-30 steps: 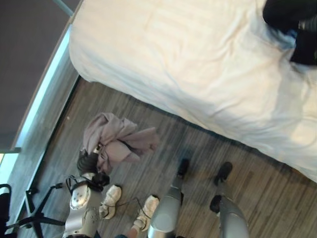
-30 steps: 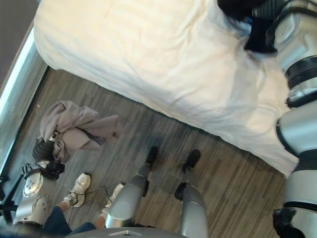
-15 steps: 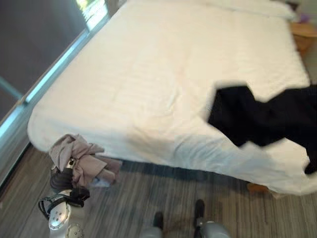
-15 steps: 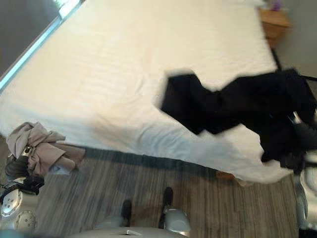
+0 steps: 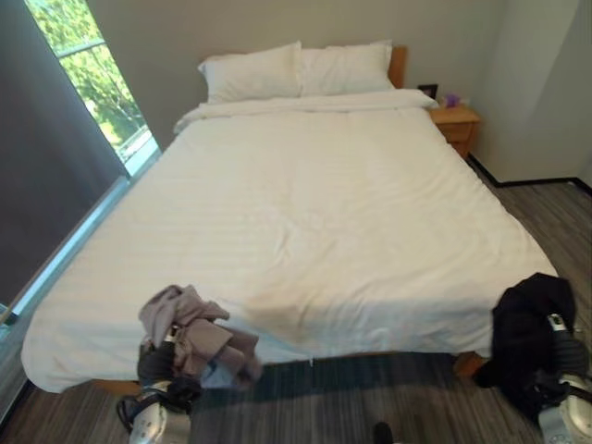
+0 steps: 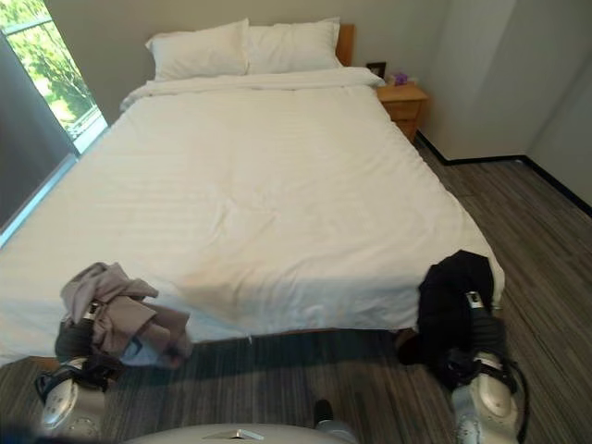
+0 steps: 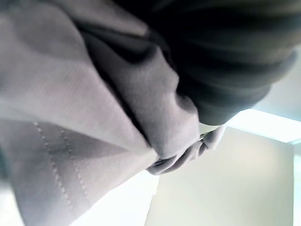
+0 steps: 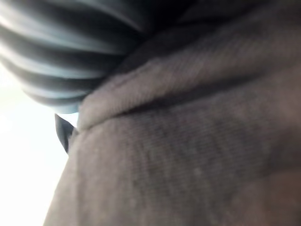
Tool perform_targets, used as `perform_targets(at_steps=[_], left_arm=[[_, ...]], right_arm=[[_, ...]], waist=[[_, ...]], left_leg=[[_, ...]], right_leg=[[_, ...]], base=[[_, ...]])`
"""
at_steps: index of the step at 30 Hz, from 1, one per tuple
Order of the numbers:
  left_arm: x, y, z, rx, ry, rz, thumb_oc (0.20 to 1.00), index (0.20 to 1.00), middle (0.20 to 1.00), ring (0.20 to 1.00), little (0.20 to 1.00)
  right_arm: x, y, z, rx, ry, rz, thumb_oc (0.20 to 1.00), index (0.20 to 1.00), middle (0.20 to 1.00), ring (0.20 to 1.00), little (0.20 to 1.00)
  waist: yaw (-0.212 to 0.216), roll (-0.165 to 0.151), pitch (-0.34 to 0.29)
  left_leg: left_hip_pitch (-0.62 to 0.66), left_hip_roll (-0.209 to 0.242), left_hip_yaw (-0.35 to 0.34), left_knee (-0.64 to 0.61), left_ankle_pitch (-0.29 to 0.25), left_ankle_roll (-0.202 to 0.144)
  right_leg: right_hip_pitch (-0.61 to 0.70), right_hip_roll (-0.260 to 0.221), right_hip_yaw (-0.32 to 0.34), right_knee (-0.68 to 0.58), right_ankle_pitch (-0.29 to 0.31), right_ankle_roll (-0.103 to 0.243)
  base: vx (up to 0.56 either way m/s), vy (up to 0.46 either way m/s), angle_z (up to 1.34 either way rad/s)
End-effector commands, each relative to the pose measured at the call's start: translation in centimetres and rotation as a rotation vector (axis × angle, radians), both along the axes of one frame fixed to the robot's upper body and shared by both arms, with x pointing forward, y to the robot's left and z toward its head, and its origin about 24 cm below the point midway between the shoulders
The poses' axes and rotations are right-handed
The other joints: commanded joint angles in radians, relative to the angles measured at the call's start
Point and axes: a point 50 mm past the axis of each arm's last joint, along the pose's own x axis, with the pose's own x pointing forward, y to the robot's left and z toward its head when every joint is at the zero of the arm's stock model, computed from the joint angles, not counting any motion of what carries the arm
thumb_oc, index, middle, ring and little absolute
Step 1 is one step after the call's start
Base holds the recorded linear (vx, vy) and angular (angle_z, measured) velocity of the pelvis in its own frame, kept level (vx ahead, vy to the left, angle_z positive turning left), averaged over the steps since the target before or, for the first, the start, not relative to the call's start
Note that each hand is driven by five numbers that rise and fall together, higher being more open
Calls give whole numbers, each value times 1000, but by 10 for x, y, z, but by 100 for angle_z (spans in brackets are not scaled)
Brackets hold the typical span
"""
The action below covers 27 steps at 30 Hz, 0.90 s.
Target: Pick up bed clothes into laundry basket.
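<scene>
Left hand (image 5: pixel 157 363) bunched in grey garment (image 5: pixel 190 331), right hand (image 6: pixel 481 356) under black garment (image 6: pixel 451 301), finger state unreadable on both, white bed (image 5: pixel 314 194) behind.

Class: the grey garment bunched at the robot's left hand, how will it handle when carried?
Probably floppy: the grey garment sags in loose folds over the left hand. Likely light, since it drapes without pulling taut. A hanging end might trail or snag.

No readable text, labels or numbers anywhere; nothing legible on the bed (image 5: pixel 314 203), the grey garment (image 5: pixel 190 333) or the black garment (image 5: pixel 523 328).
</scene>
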Motion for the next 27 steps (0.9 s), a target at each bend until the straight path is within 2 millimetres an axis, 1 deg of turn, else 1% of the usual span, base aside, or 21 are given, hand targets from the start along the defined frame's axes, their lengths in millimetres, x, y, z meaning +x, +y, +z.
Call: perform_targets(at_steps=[1, 2, 3, 5, 8, 11, 13, 14, 15, 16, 17, 18, 19, 20, 21, 23, 24, 25, 26, 27], left_arm=[[23, 4, 34, 106, -161, -83, 200, 200, 200, 200, 200], [24, -1, 34, 94, -169, -108, 200, 200, 200, 200, 200], [24, 9, 48, 250, -168, -83, 200, 200, 200, 200, 200], [24, 10, 46, 240, -165, -66, 200, 200, 200, 200, 200], [25, 9, 41, 225, -145, -62, 200, 200, 200, 200, 200], [32, 13, 45, 264, -145, -73, 200, 200, 200, 200, 200], [38, 15, 50, 291, -153, -85, 200, 200, 200, 200, 200], [43, 17, 57, 321, -175, -88, 200, 200, 200, 200, 200], [47, 17, 64, 339, -202, -87, 200, 200, 200, 200, 200], [57, 13, 76, 350, -271, -80, 200, 200, 200, 200, 200], [58, 13, 77, 350, -273, -80, 200, 200, 200, 200, 200], [61, 9, 83, 334, -320, -65, 200, 200, 200, 200, 200], [63, 6, 89, 311, -359, -55, 200, 200, 200, 200, 200], [63, 6, 89, 312, -359, -55, 200, 200, 200, 200, 200], [62, 7, 90, 285, -384, -25, 200, 200, 200, 200, 200], [61, 11, 91, 316, -375, -22, 200, 200, 200, 200, 200], [64, 12, 92, 326, -373, -22, 200, 200, 200, 200, 200], [69, 12, 94, 330, -378, -30, 200, 200, 200, 200, 200], [75, 11, 101, 345, -405, -45, 200, 200, 200, 200, 200], [79, 10, 107, 348, -436, -55, 200, 200, 200, 200, 200]], right_arm=[[37, 7, 42, -27, -258, 85, 200, 200, 200, 200, 200], [39, 11, 41, -38, -245, 123, 200, 200, 200, 200, 200], [62, 41, 37, -83, -185, 234, 200, 200, 200, 200, 200], [64, 40, 38, -100, -190, 217, 200, 200, 200, 200, 200], [62, 40, 40, -86, -208, 206, 200, 200, 200, 200, 200], [61, 36, 45, -87, -233, 188, 200, 200, 200, 200, 200], [61, 33, 47, -95, -239, 181, 200, 200, 200, 200, 200], [59, 29, 50, -119, -240, 176, 200, 200, 200, 200, 200], [58, 25, 53, -138, -248, 171, 200, 200, 200, 200, 200], [61, 18, 61, -171, -267, 149, 200, 200, 200, 200, 200], [61, 17, 61, -171, -269, 148, 200, 200, 200, 200, 200], [67, 15, 64, -204, -266, 136, 200, 200, 200, 200, 200], [71, 15, 66, -209, -273, 135, 200, 200, 200, 200, 200], [71, 15, 66, -209, -273, 135, 200, 200, 200, 200, 200], [71, 17, 69, -178, -310, 145, 200, 200, 200, 200, 200], [67, 13, 72, -204, -318, 133, 200, 200, 200, 200, 200], [65, 10, 73, -208, -318, 117, 200, 200, 200, 200, 200], [64, 6, 72, -213, -308, 106, 200, 200, 200, 200, 200], [61, -2, 72, -213, -307, 64, 200, 200, 200, 200, 200], [55, -10, 70, -212, -299, 21, 200, 200, 200, 200, 200]], waist=[[-7, -1, 35], [-8, 1, 38], [67, -29, 30], [69, -27, 29], [62, -22, 30], [43, -16, 46], [21, -14, 58], [7, -14, 76], [-4, -19, 97], [4, -18, 143], [4, -18, 142], [21, -21, 153], [33, -31, 154], [34, -32, 153], [41, -41, 147], [37, -37, 136], [28, -35, 130], [18, -33, 128], [-1, -25, 129], [-12, -18, 127]], left_leg=[[-9, 11, -40, 25, -8, 4], [-6, 12, -39, 28, -8, 3], [-139, 76, 16, 104, 46, -31], [-131, 79, 26, 83, 55, -33], [-127, 86, 36, 67, 71, -40], [-135, 100, 42, 79, 76, -47], [-138, 112, 52, 122, 57, -50], [-145, 127, 66, 183, 35, -54], [-175, 144, 68, 278, 26, -57], [-250, 140, -21, 406, 71, -68], [-256, 140, -22, 406, 75, -68], [-266, 94, -135, 422, 84, -70], [-272, 56, -204, 428, 72, -63], [-273, 56, -204, 427, 72, -63], [-242, -1, -291, 385, 26, -44], [-199, -15, -333, 334, -3, -42], [-181, -45, -363, 320, -32, -31], [-167, -79, -372, 303, -81, -8], [-150, -90, -341, 263, -103, 6], [-136, -83, -294, 216, -93, 16]], right_leg=[[81, -89, -6, 55, -107, 84], [87, -90, -8, 55, -108, 83], [128, -107, -177, 113, -180, 57], [121, -108, -183, 111, -170, 63], [111, -101, -180, 113, -170, 65], [88, -85, -149, 123, -175, 58], [75, -73, -112, 136, -182, 49], [63, -63, -77, 152, -189, 40], [56, -56, -52, 161, -196, 30], [31, -34, -5, 178, -200, 7], [25, -35, -5, 178, -196, 6], [12, -26, 40, 180, -190, 3], [-5, -25, 78, 178, -178, 5], [-7, -25, 78, 178, -178, 5], [-24, 7, 175, 168, -153, 21], [-31, 32, 247, 153, -146, 37], [-50, 42, 288, 155, -135, 44], [-72, 50, 329, 164, -117, 53], [-88, 57, 352, 160, -94, 64], [-102, 53, 358, 146, -73, 71]], base=[[26, -9, 8], [18, -9, 5], [-16, 6, 4], [-22, 13, -10], [-6, -36, -7], [-30, -100, 10], [7, -134, -10], [-14, -182, -21], [-107, -177, -41], [-111, -123, -46], [-81, -27, -86], [0, 15, -136], [11, 16, -184], [91, -15, -218], [115, 9, -164], [105, 58, -162], [45, 88, -200], [-16, 116, -169], [-92, 152, -185], [-140, 219, -174]])
